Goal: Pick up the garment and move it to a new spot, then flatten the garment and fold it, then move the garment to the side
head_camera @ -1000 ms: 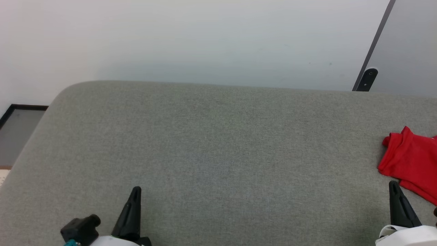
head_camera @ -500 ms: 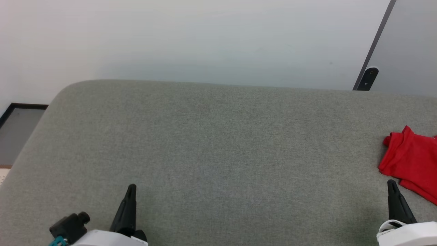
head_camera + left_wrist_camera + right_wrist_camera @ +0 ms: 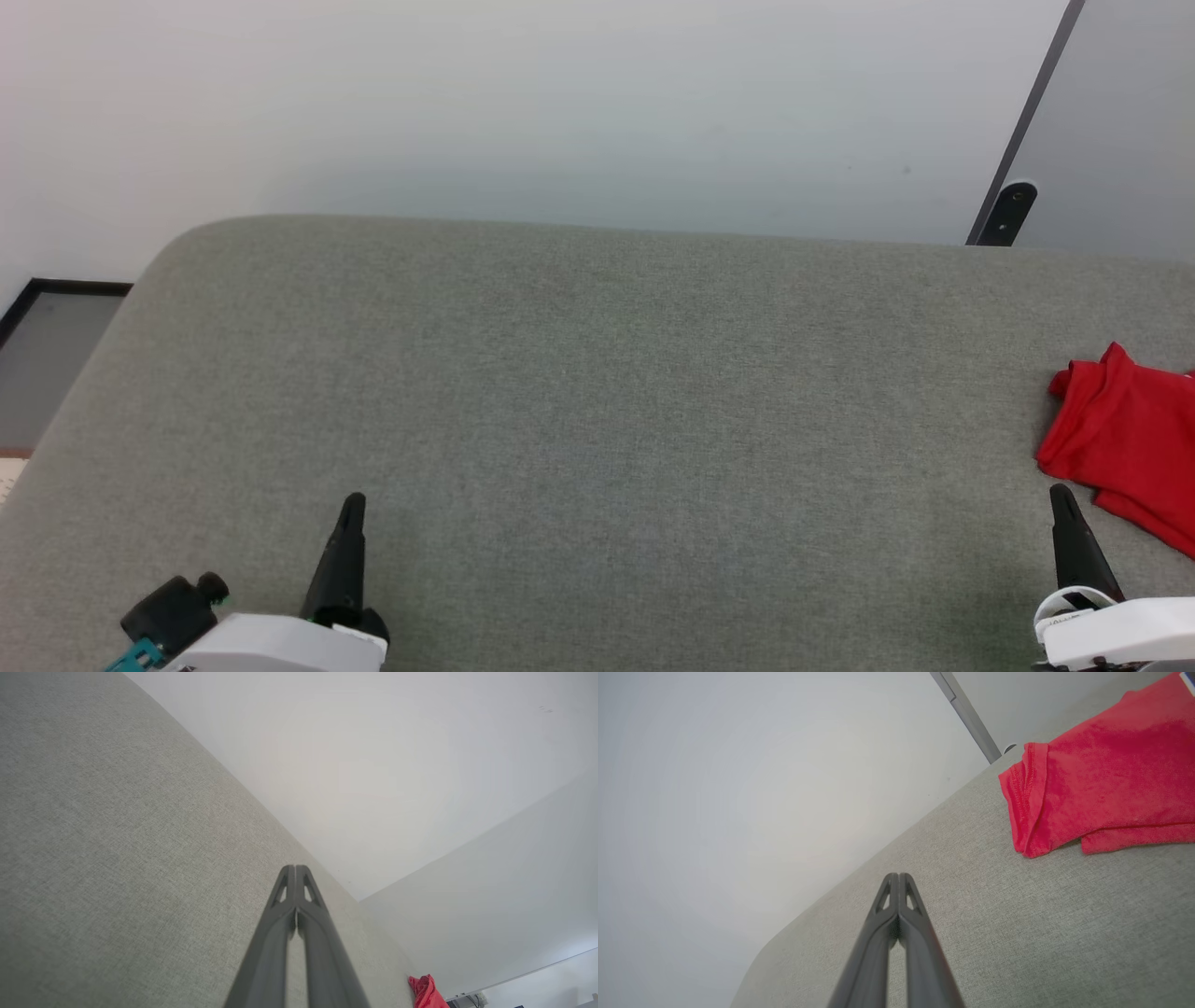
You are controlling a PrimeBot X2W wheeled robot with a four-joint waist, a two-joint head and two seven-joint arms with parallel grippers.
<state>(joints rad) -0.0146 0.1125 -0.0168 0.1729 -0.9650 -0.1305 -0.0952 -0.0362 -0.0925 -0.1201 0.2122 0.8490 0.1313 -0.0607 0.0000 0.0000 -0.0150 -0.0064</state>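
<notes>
The tabletop (image 3: 597, 373) is showing a grey woven cloth cover, matt and finely grained, wrapping smoothly over its rounded far corner at ten o'clock. At three o'clock the garment (image 3: 1125, 439) is lying as soft red knit cloth, matt and slightly fuzzy, its stitched hem (image 3: 1023, 798) showing raised rows of thread. The left gripper (image 3: 353, 506) and right gripper (image 3: 1058, 495) are looking like dark matt plastic, their wrist shells (image 3: 271, 644) gleaming as smooth white plastic. Behind, the wall (image 3: 560, 112) is looking smooth, pale and matt.
</notes>
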